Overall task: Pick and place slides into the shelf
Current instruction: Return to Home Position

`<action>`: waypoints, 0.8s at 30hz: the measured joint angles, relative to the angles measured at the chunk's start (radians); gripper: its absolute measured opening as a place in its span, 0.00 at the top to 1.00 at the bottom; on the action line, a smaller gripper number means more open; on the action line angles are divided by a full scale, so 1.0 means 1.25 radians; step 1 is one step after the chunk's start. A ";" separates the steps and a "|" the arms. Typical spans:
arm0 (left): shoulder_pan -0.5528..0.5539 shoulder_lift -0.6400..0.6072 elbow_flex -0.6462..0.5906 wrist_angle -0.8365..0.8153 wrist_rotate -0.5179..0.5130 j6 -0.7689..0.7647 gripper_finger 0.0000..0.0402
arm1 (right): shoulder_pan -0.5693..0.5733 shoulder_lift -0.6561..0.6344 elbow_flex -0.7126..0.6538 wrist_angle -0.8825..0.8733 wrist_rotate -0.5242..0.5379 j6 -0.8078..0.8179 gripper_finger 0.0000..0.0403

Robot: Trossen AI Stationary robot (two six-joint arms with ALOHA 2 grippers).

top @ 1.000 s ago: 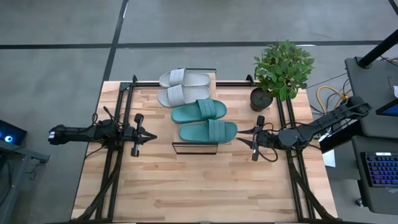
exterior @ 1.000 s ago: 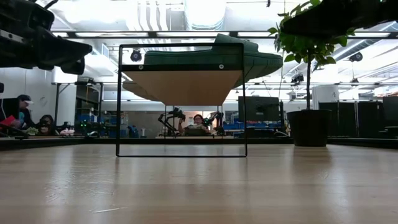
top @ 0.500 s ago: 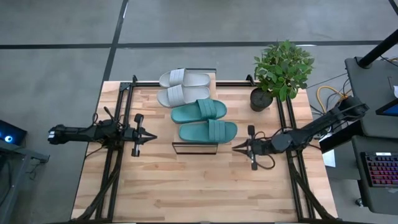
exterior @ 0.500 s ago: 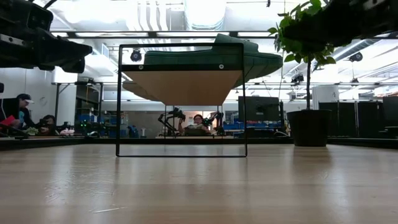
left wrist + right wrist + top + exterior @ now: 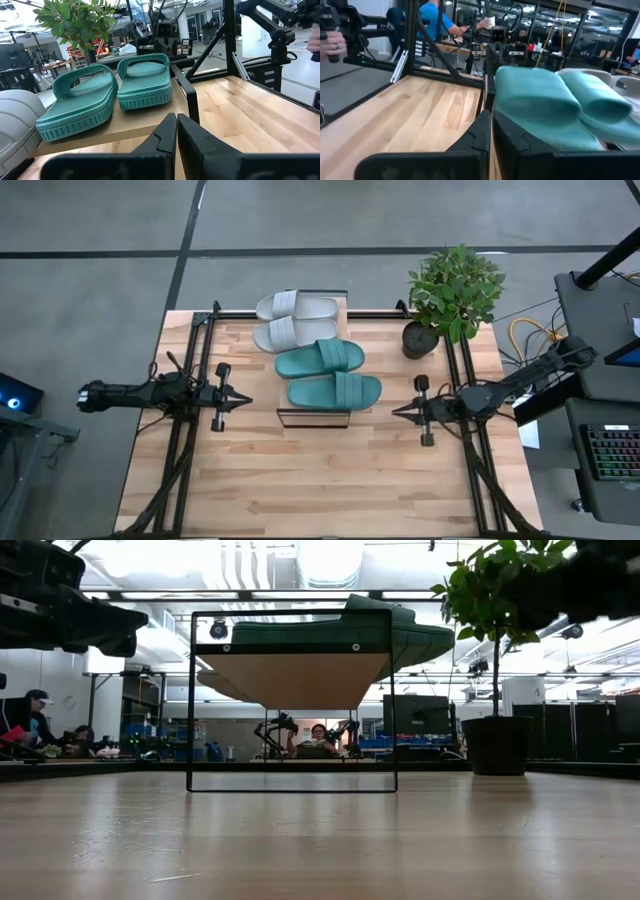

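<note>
The left gripper hangs over the table, left of the shelf. It points right, level with the shelf's near end. In the left wrist view its two dark fingers are pressed together and hold nothing.

The right gripper hangs on the other side, right of the shelf's near end, and points left toward it. Its fingers are also pressed together and empty.

The shelf stands between the two arms and runs from near to far down the middle of the table. All four slides lie side by side on its wood plank top, each set crosswise. Two teal slides fill the near half, touching each other. Two white slides fill the far half, with the nearer one right against the far teal one. Neither gripper touches a slide.

From table height, the shelf's dark end frame stands upright on the wood, with the nearest teal slide's sole overhanging the plank's right edge.

A potted plant stands at the table's far right corner, well apart from the shelf. People sit at desks in the room beyond.
</note>
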State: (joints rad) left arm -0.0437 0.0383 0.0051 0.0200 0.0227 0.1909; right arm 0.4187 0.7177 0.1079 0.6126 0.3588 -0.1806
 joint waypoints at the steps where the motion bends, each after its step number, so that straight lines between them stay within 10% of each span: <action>1: 0.000 0.000 0.000 0.000 0.000 0.000 1.00 | 0.000 -0.023 -0.017 -0.003 0.000 -0.001 0.98; 9: 0.000 0.001 0.000 0.001 0.001 0.005 1.00 | -0.034 -0.134 -0.079 -0.021 -0.056 -0.045 0.98; 24: 0.000 0.000 0.005 0.005 0.002 0.006 1.00 | -0.376 -0.234 -0.079 -0.194 -0.348 -0.038 0.98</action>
State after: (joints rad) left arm -0.0437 0.0388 0.0112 0.0257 0.0248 0.1986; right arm -0.0509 0.4247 0.0090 0.3698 -0.0762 -0.2279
